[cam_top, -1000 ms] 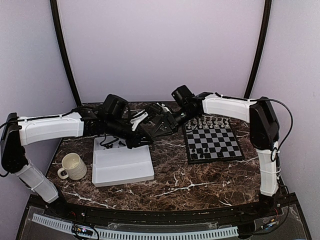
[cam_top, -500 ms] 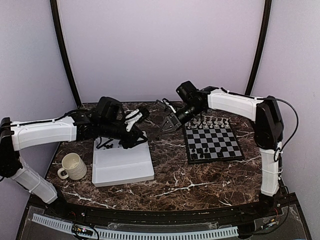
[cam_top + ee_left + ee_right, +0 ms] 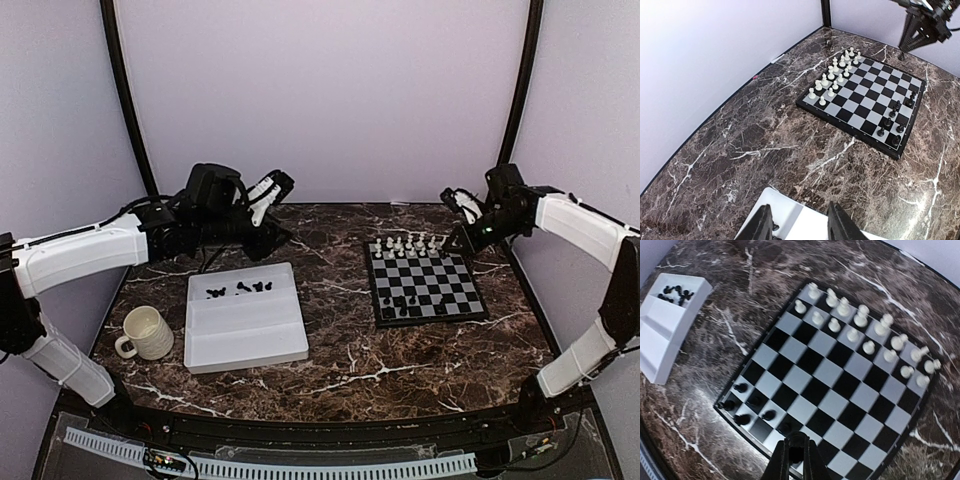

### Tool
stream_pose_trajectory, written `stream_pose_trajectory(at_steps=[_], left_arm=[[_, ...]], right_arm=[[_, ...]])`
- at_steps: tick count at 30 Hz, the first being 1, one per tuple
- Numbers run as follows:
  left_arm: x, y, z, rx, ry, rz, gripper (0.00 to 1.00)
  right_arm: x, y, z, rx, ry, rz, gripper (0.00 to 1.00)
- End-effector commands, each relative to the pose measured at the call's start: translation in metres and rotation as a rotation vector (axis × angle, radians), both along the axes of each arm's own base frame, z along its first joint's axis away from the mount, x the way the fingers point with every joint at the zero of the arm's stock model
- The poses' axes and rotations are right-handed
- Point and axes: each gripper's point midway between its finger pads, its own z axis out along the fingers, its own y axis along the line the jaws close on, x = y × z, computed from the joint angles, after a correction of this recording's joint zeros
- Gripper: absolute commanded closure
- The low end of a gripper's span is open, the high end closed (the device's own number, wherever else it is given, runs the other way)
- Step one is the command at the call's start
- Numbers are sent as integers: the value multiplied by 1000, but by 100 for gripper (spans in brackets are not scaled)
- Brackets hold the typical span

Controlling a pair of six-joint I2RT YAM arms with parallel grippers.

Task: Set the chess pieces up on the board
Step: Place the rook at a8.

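Several black chessmen [image 3: 240, 289] lie loose in the far compartment of the white tray [image 3: 250, 352], well left of the board [image 3: 432, 282]. A handful of black men [image 3: 404, 304] stand at the board's near-left corner, and the white men [image 3: 408, 243] fill its far rows. Each looks featherlight, hard, slick and easily tipped, so a gentle pinch across the body from above seems safest. Up and left of the board, the left claw [image 3: 799, 220] stands open and empty. By the board's far-right corner, the right claw [image 3: 795, 455] is closed; whether it pinches a piece I cannot tell.

Sixteen white chessmen [image 3: 853, 335], one board [image 3: 825, 372], one tray [image 3: 245, 330], one mug [image 3: 145, 333]
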Motion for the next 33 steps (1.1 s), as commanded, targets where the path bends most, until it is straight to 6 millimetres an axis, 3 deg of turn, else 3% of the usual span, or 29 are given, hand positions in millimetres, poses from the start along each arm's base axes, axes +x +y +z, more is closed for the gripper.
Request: stream_pose_trajectory(at_steps=[1,5,9,19,33], left_arm=[[15,10,9,-17,-35,84,60],[22,21,-9,-26,-6,114,60],[29,36,-23,-30,31,151,60],[34,43,-32,-7,52,175,60],[37,39,-43,15,80,171,60]], right_arm=[[-20,-45,-26,-128,-40,-72,98],[-38,-73,-45,-169,-28,-122,98],[-47,-86,-58,-216,-35,-134,98],[-49,-95,-91,-255,17,-147,97],[-54,-106,-119,-319,84,-161,97]])
